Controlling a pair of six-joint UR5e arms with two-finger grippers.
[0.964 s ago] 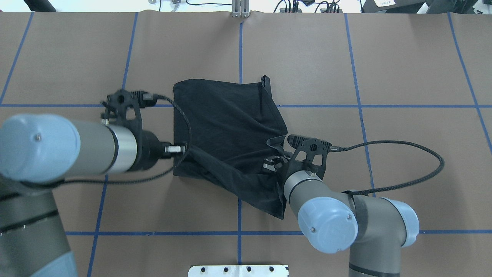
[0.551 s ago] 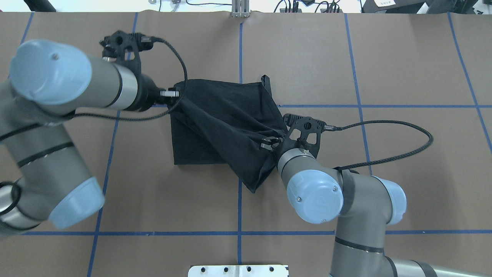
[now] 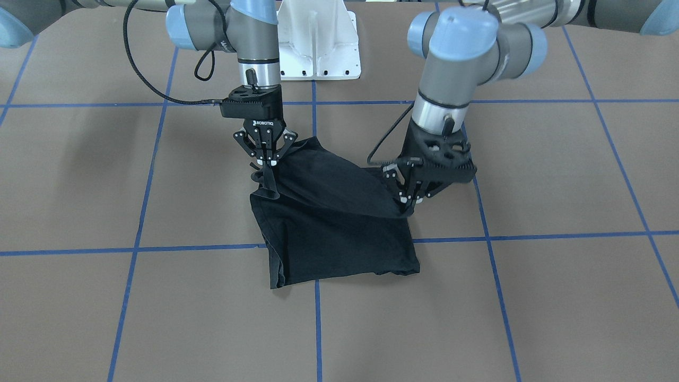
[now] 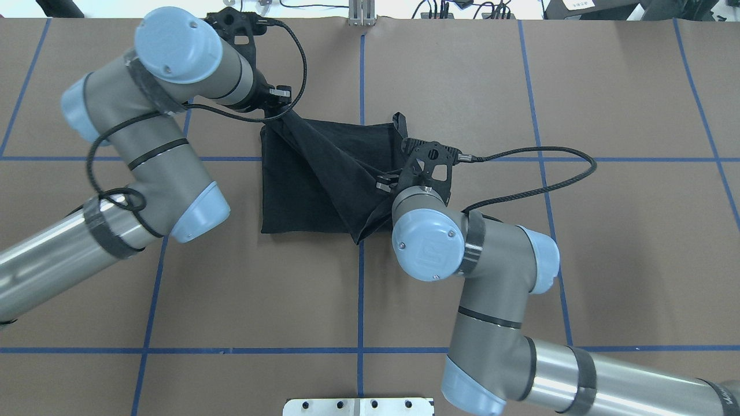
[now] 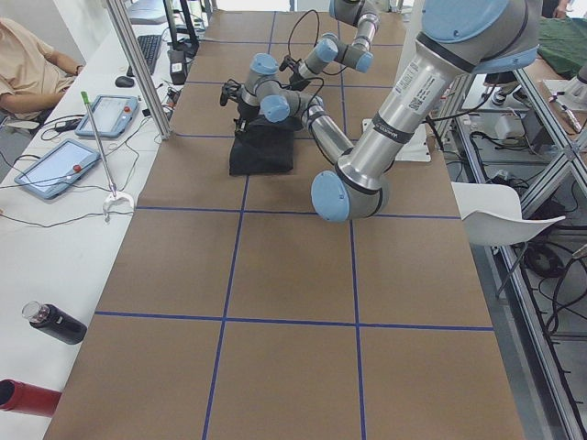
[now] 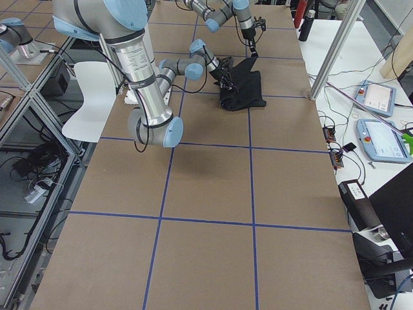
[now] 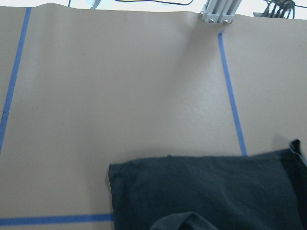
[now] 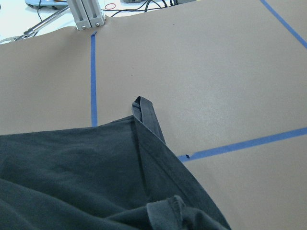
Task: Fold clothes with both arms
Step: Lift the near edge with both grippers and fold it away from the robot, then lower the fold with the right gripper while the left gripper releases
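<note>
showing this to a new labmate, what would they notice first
A black T-shirt lies part-folded mid-table on brown paper crossed by blue tape lines. The left gripper and the right gripper each pinch an edge and hold it up, stretching a fold of cloth between them.

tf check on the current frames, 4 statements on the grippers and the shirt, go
1. Both grippers are shut on the T-shirt. True: the left gripper and the right gripper each pinch an edge of the black T-shirt.
2. The T-shirt lies fully flat on the table. False: one layer is held up off the table, stretched between the two grippers, while the rest lies flat.
3. The left gripper is farther from the robot base than the right gripper. True: in the front-facing view it sits farther from the white base.
4. The shirt's front print faces up. False: only plain black fabric shows.
</note>
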